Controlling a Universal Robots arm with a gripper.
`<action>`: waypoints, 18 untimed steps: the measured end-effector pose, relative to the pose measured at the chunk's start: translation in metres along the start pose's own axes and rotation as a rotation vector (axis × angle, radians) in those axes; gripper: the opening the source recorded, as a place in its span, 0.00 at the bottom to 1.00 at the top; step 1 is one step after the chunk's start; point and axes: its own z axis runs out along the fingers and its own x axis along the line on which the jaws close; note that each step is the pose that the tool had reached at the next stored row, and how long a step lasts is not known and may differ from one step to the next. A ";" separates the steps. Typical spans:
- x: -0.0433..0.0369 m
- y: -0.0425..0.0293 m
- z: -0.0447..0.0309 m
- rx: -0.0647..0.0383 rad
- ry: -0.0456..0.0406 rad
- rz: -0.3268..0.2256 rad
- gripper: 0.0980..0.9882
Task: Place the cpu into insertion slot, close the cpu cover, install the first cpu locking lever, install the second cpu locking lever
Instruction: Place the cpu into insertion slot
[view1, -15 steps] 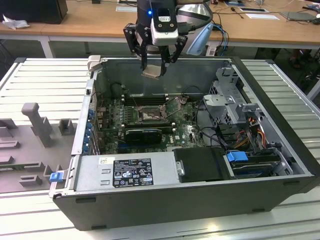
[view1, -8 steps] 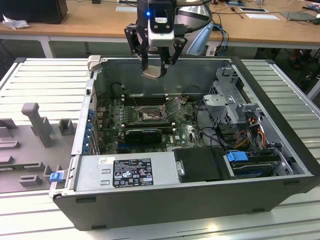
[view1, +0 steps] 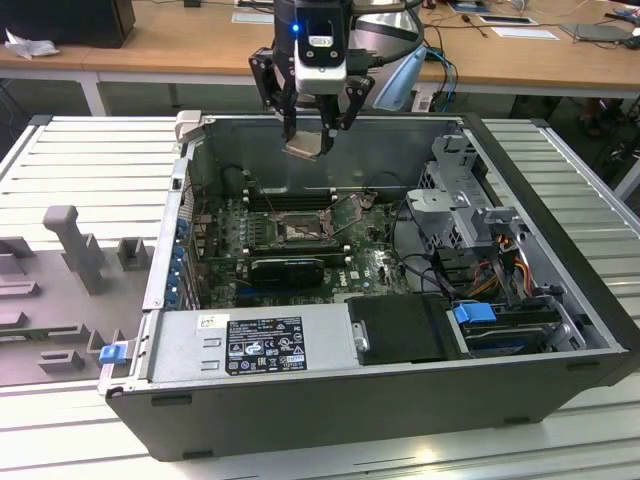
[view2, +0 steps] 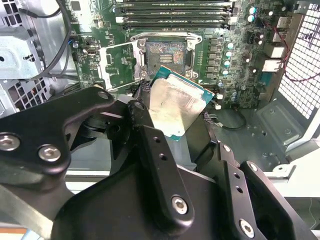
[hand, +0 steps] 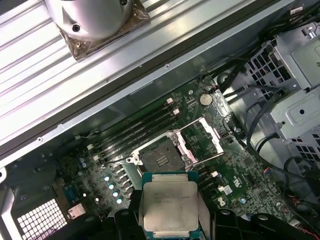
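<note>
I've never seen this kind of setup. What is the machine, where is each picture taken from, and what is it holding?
This is a single robot arm ending in a claw. The exterior view comes from a camera off the arm, looking into an open computer case on a slatted table. Both wrist views come from cameras riding on the arm, looking past the claw at the motherboard. The claw is shut on the cpu, a thin silvery square chip, held above the board. Below lies the insertion slot, bare, with the cpu cover swung open beside it.
</note>
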 end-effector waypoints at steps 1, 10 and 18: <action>0.0000 0.0000 0.0001 0.000 -0.0002 0.002 0.48; 0.0000 -0.0001 0.0005 0.000 -0.0021 0.023 0.48; -0.0001 -0.0003 0.0031 -0.003 -0.0147 0.164 0.48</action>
